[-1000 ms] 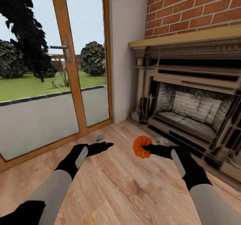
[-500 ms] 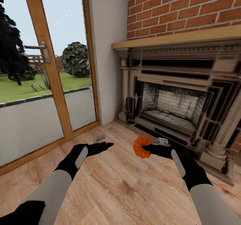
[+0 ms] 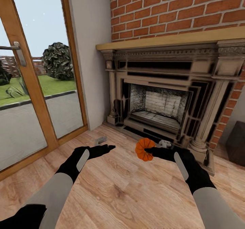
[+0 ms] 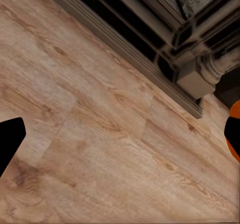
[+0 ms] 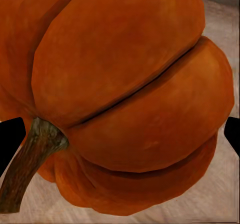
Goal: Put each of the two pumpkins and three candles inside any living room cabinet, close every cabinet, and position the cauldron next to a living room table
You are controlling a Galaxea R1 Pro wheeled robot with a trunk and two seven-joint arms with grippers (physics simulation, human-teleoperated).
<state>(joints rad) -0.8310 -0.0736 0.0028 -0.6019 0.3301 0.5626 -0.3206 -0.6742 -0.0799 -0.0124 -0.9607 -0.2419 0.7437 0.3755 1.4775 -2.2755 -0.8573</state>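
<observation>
The right gripper [image 3: 147, 150] is clenched on a pumpkin [image 3: 144, 149], carried past the fireplace [image 3: 160, 99]. The left gripper [image 3: 103, 149] hangs released, empty. Next, I'd say: find the cabinet.

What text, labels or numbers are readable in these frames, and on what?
None. No readable word, label, brand or number stands on the pumpkin in the right gripper, the fireplace, the brick wall, the glass door or the wood floor.

dark block [image 3: 237, 147] cut off by frame edge, pumpkin [image 3: 144, 149] partly behind fingers [image 3: 160, 152]
</observation>
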